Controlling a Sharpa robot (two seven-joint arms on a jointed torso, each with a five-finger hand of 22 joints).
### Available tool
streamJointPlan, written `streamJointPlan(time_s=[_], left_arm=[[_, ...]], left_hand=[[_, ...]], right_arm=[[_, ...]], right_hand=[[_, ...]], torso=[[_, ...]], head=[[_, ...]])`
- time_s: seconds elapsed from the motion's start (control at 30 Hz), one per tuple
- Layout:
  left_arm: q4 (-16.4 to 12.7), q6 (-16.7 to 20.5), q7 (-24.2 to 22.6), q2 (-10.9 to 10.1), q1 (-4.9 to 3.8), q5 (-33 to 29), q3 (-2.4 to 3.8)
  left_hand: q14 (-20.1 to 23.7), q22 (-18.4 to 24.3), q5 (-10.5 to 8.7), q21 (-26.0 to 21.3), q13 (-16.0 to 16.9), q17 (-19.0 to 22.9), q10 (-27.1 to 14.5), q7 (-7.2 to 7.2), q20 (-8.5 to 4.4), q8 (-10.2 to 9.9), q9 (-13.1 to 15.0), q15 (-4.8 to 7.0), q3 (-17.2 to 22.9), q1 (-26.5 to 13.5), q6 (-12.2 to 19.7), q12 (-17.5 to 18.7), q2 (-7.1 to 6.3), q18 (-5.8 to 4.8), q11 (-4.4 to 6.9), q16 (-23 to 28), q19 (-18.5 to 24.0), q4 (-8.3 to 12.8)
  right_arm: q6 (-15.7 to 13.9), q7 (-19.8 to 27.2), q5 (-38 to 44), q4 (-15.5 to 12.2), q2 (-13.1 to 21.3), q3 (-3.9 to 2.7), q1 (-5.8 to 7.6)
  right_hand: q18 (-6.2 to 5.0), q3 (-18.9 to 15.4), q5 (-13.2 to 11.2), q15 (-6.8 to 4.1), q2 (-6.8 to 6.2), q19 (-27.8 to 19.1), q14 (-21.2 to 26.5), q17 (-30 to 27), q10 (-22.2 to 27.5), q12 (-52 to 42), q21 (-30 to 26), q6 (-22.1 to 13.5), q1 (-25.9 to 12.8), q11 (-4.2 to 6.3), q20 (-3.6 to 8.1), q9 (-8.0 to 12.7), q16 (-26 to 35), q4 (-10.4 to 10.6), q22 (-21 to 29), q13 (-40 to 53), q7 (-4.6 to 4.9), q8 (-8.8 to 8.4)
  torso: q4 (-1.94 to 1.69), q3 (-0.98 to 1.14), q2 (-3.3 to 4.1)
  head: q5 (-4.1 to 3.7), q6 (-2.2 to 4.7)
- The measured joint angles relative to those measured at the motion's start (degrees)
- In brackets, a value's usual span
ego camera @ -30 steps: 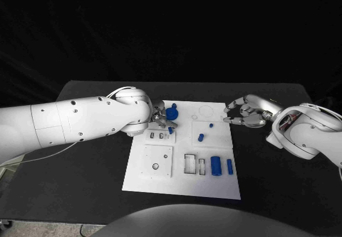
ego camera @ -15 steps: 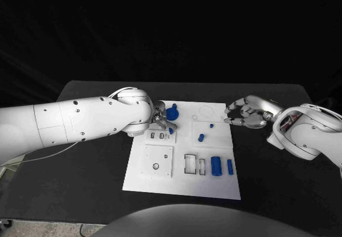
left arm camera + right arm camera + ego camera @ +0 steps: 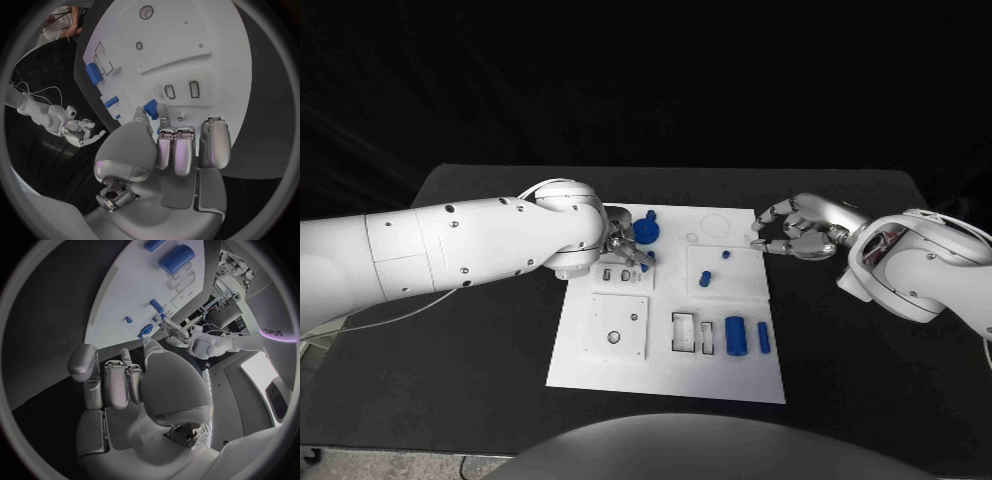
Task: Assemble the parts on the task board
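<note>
The left hand (image 3: 626,243) works over the far left corner of the task board (image 3: 668,372). In the left wrist view its thumb and one finger pinch a small blue part (image 3: 150,107) held just above the board surface, while the other fingers (image 3: 214,145) lie side by side and curled in. In the head view a larger round blue part (image 3: 646,230) sits just beside this hand; whether the hand touches it cannot be told. The step in hand appears to be seating the pinched part into a socket near the two small rectangular slots (image 3: 616,273) on the far left panel. The next move likely calls for aligning the part over its socket and lowering it straight, since a tilted entry could jam it. The right hand (image 3: 790,230) hovers at the far right edge of the board, its fingers curled inward and holding nothing, apart from every part. Count of blue parts visible in the head view: one round part and the small pinched part at the far left, one small peg (image 3: 727,253) and one short cylinder (image 3: 707,279) on the far right panel, one thick cylinder (image 3: 736,336) and one slim bar (image 3: 764,337) toward the near right corner. An open rectangular frame (image 3: 685,333) lies just beside the thick cylinder.
</note>
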State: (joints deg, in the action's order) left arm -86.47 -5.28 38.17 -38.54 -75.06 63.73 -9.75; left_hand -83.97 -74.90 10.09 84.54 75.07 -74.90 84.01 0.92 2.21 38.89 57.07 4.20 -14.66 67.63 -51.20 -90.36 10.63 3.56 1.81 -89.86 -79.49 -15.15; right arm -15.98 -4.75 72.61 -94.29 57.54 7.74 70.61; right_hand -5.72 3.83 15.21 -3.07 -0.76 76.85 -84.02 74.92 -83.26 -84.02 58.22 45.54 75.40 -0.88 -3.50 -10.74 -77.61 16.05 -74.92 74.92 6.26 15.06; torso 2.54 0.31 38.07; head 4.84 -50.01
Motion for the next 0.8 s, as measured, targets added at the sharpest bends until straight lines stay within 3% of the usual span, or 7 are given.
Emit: streamJointPlan(time_s=[0.3,0.8], left_arm=[[0.49,0.06,-0.1,0.34,0.24,-0.7,-0.16],[0.3,0.59,-0.27,-0.13,0.34,-1.27,-0.16]], left_hand=[[0.0,-0.05,0.23,-0.23,-0.01,0.0,-0.01,0.2,0.04,-1.64,0.21,0.0,0.39,0.3,-0.2,0.16,-0.3,0.0,-0.01,0.0,0.46,-0.08],[0.0,-0.03,0.55,-0.23,0.03,-0.05,-0.1,0.4,0.04,-2.32,0.46,0.0,0.54,0.29,-0.4,0.18,-0.31,0.01,-0.1,0.0,0.46,-0.24]], right_arm=[[0.1,-0.03,-0.18,0.03,-0.13,0.0,0.0],[0.48,-0.28,-0.43,0.32,-0.1,0.01,-0.03]], right_hand=[[0.0,0.0,0.0,0.0,0.0,0.0,0.0,0.0,0.0,0.24,-0.21,0.0,0.0,0.0,0.0,0.0,0.23,0.0,0.0,0.0,0.0,0.0],[0.0,0.0,0.0,0.0,0.0,0.0,0.0,-0.01,0.0,0.24,-0.21,0.0,0.0,0.0,0.0,0.0,0.23,0.0,0.02,0.0,0.0,0.0]], torso=[[-0.02,-0.04,-0.06],[-0.1,-0.08,-0.13]], head=[[-0.05,0.0],[-0.6,0.0]])
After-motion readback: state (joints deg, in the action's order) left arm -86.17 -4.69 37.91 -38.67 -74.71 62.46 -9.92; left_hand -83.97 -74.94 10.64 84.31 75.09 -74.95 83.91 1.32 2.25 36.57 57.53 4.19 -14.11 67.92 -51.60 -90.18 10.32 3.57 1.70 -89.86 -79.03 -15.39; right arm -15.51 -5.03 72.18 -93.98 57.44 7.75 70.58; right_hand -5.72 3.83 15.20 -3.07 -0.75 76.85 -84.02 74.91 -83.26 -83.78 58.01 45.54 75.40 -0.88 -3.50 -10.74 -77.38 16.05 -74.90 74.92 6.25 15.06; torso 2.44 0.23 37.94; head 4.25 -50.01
